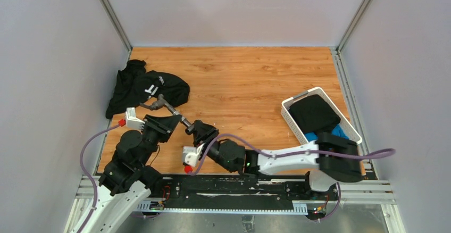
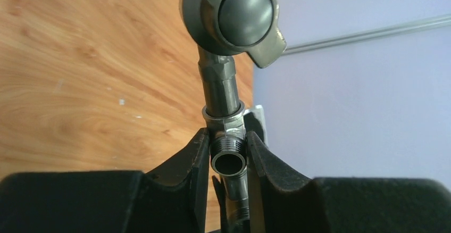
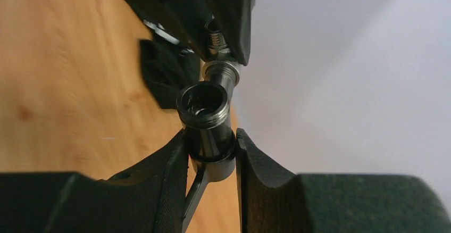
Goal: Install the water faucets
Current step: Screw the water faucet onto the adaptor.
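My left gripper (image 1: 174, 117) is shut on a dark-grey tee-shaped faucet piece (image 2: 227, 153). Its open threaded stub faces the left wrist camera, and a round-capped tap body (image 2: 234, 17) sticks out past the fingertips. In the top view this faucet (image 1: 159, 104) points up-left over the black cloth. My right gripper (image 1: 191, 127) is shut on a short dark cylindrical fitting (image 3: 205, 113) with a thin lever handle. The fitting's open threaded end faces the right wrist camera, and the fitting sits on the left piece's lower end. Both are held above the wooden table.
A black cloth garment (image 1: 143, 86) lies at the back left of the wooden table (image 1: 239, 78). A white plastic basket (image 1: 290, 117) holding black and blue cloth stands at the right. Grey walls enclose the table on three sides.
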Robot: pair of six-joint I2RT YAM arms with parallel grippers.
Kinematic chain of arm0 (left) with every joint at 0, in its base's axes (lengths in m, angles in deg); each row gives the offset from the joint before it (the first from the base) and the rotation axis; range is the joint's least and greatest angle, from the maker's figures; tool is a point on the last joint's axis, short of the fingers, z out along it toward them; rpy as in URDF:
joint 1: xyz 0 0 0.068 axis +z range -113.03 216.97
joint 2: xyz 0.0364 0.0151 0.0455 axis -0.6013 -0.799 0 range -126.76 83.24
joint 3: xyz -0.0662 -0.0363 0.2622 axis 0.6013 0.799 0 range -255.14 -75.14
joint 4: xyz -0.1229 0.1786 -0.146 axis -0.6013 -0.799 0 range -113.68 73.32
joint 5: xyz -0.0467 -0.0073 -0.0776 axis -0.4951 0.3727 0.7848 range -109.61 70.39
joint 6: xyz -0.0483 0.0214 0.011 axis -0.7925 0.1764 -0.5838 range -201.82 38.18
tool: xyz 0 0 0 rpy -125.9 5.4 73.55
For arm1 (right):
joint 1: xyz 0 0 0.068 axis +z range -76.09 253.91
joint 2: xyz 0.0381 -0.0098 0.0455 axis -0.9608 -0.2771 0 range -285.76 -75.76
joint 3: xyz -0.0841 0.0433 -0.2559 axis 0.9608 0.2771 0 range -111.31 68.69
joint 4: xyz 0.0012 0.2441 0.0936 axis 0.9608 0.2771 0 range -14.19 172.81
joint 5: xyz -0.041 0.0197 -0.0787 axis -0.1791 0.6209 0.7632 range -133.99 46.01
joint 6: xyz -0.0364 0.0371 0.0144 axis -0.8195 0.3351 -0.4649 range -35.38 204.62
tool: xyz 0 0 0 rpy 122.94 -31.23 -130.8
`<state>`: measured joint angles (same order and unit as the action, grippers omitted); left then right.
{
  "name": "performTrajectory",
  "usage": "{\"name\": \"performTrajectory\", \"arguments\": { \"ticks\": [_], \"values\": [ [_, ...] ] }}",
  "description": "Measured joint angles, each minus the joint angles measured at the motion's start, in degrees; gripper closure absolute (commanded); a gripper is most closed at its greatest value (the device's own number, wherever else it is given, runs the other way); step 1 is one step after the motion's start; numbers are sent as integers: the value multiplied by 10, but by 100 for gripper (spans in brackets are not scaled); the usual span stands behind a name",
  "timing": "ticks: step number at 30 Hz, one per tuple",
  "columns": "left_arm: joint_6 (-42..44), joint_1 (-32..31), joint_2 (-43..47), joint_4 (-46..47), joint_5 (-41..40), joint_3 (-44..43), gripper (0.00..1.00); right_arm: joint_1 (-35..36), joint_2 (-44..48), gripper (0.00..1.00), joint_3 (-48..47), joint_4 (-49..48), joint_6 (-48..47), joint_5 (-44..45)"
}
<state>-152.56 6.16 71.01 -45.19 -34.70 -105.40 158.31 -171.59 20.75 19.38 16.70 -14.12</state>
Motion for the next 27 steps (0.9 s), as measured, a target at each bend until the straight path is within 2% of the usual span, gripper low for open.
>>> {"name": "performTrajectory", "arguments": {
  "ticks": [3, 7, 11, 12, 13, 17, 20, 24, 27],
  "values": [
    [-17, -2, 3, 32, 24, -1, 100, -31, 99, 100, -6, 146, 182, -83],
    [-32, -3, 4, 56, 40, 0, 100, -86, 162, 100, -24, 252, 404, -217],
    [-36, -4, 10, 57, 48, 7, 100, -125, 170, 99, -32, 287, 569, -315],
    [-37, -4, 12, 57, 49, 8, 100, -141, 170, 98, -32, 290, 640, -358],
    [-37, -4, 12, 57, 50, 9, 100, -150, 170, 97, -32, 290, 653, -364],
    [-43, -5, 16, 66, 48, 9, 100, -217, 153, 91, -27, 236, 867, -489],
    [-45, -5, 20, 72, 38, 9, 100, -257, 114, 73, -6, 123, 1036, -562],
    [-35, -4, 23, 64, 17, 11, 100, -290, 4, 36, 21, -107, 1270, -623],
    [-24, -1, 23, 48, 0, 13, 100, -303, -44, 23, 36, -181, 1359, -648]
  ]
}}
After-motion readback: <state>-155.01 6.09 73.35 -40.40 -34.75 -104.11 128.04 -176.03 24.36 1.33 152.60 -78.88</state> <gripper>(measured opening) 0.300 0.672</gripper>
